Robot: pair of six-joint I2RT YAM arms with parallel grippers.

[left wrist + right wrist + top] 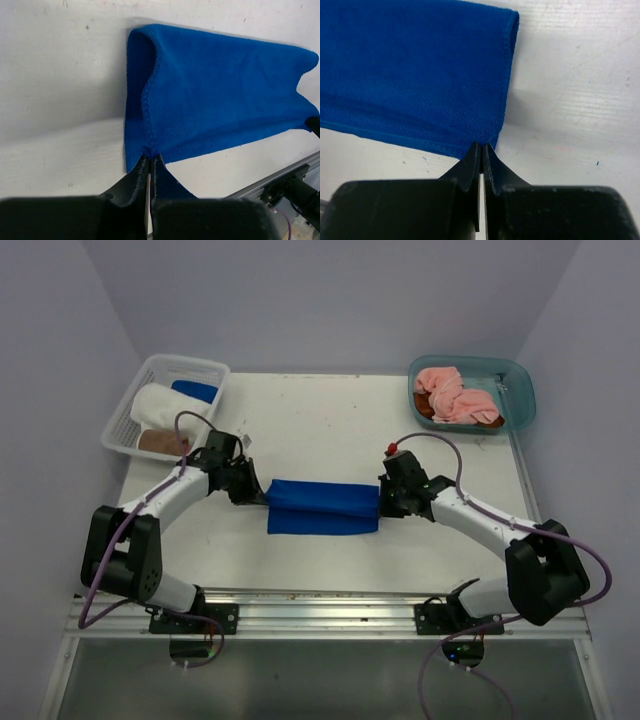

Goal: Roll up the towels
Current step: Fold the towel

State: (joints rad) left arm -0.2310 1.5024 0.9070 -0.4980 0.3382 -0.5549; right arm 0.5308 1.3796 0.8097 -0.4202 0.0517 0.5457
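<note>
While each pinch takes in so little cloth, slipping is the main risk. The left gripper (150, 161) has its fingers pressed together on the near corner of the royal blue towel (215, 95) at its left end. The right gripper (482, 148) is clamped the same way on the near corner at the right end.

If either arm pulls harder or sooner than the other, the terry could slide out of that nip, or the band could skew so that any roll starts crooked. The towel looks folded into a long double layer. Each pinch holds only the upper layer; lifting higher would probably peel the fold open.

The towel's lower layer lies on the white table (320, 420), with the upper layer held raised, midway between the left and right edges and nearer the near edge. Well apart from it, the white mesh basket (120, 425) sits at the far left corner and the teal tub (525, 400) with pink towels (455, 395) at the far right corner.
</note>
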